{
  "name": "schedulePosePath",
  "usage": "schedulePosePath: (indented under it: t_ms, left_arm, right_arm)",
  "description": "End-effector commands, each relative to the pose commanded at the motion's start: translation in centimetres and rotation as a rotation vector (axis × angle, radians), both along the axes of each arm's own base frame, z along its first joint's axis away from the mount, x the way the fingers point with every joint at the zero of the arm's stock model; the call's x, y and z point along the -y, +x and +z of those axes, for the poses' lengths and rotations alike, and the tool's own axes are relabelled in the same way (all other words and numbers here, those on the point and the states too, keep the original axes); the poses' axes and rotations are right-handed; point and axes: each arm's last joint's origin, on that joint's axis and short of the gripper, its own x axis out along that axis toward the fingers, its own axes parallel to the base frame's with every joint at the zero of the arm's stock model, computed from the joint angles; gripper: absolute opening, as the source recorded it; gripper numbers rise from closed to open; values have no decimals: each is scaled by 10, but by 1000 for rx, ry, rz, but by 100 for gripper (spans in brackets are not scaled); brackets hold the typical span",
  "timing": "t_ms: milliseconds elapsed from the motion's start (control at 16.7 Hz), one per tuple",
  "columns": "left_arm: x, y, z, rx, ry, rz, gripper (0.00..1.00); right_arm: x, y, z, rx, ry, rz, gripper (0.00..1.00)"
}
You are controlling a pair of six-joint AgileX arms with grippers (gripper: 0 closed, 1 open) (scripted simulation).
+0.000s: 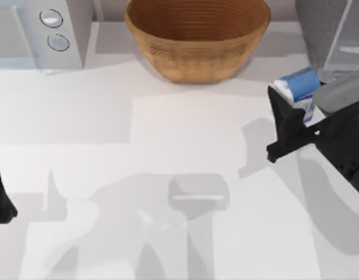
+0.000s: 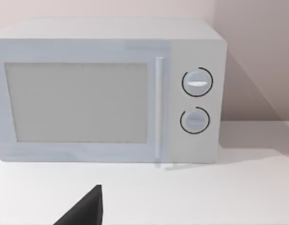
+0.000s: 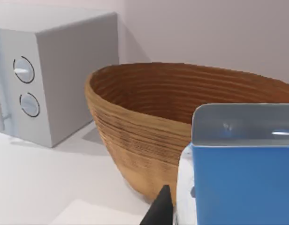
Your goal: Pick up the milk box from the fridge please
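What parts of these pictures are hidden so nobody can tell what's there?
- Fridge: cut off by the top view's corner; its inside is unseen.
- Milk box: the right tool covers its lower part in the top view.
- Left tool: cut off at the top view's left edge.

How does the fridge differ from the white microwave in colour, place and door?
The fridge is dark grey; the microwave is white. The fridge stands at the table's far right, the microwave at its far left. The fridge door stands open, the microwave door is closed. Both are boxy cabinets by the back wall.
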Motion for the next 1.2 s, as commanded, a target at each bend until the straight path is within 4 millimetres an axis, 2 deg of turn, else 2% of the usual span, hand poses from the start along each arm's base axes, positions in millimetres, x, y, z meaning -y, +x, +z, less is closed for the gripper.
schedulePosePath:
  t_ms: [420,780,960,1200]
  left_arm:
    - [0,0,0,0,0,0,100]
    - [0,0,0,0,0,0,100]
    - [0,0,0,0,0,0,100]
    - [0,0,0,0,0,0,100]
  right_arm:
    - [-58,15,-40,-1,2,139,0]
    - [-106,17,-87,28,22,254,0]
    - [-118,19,-107,46,30,281,0]
    - [-120,20,-119,36,21,280,0]
